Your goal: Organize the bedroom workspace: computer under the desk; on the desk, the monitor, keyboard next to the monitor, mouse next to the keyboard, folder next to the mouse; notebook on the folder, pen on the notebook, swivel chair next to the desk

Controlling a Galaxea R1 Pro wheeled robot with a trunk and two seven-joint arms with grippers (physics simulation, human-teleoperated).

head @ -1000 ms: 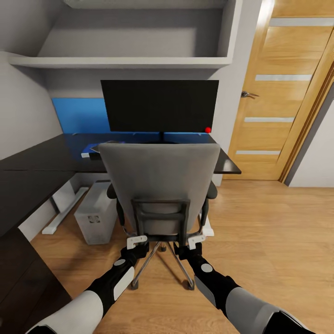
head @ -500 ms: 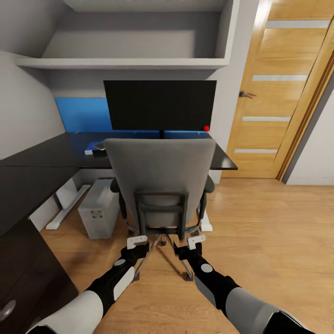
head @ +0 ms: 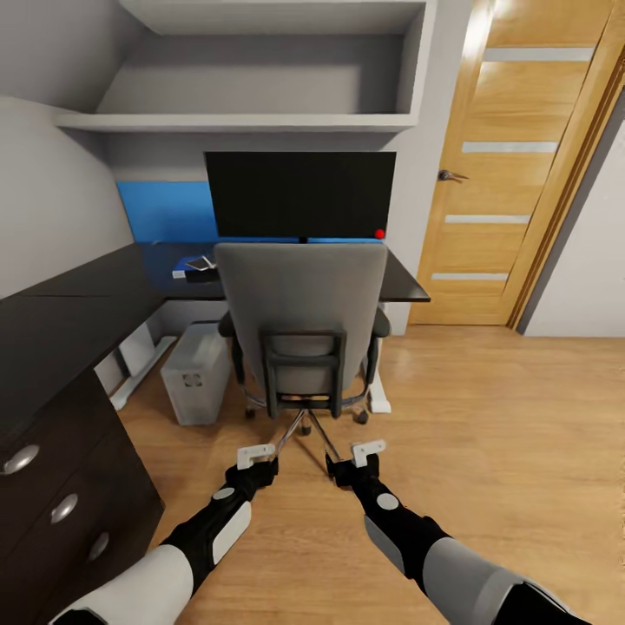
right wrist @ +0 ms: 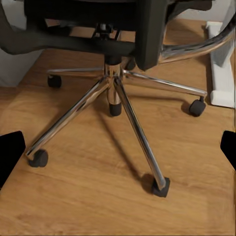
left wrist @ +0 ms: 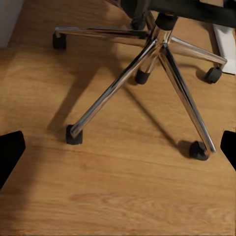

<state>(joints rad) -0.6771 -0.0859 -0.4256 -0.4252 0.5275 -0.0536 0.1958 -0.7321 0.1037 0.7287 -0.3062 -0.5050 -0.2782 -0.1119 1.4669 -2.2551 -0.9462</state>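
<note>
The grey swivel chair [head: 299, 299] stands with its back to me, tucked against the black desk [head: 95, 286]. Above it the black monitor [head: 299, 195] sits on the desk, red light at a lower corner. The light grey computer [head: 198, 373] stands on the floor under the desk. A flat blue folder [head: 186, 266] lies on the desk left of the chair, with something small and dark on it. My left gripper [head: 257, 454] and right gripper [head: 368, 450] are open over bare floor, short of the chair's chrome base [left wrist: 157, 44] [right wrist: 115, 78]. The chair hides the keyboard and mouse.
Black drawers with round silver knobs [head: 52, 512] stand close at my left. A blue wall panel [head: 165, 211] runs behind the desk. An oak door [head: 495, 174] is at the right, and wood floor [head: 486, 434] stretches out before it. White desk feet [head: 378, 395] rest beside the chair.
The whole view has drawn back from the desk. My grippers, a second ago right at the chair's lower back frame, now hang apart from it. The drawer fronts have come into view.
</note>
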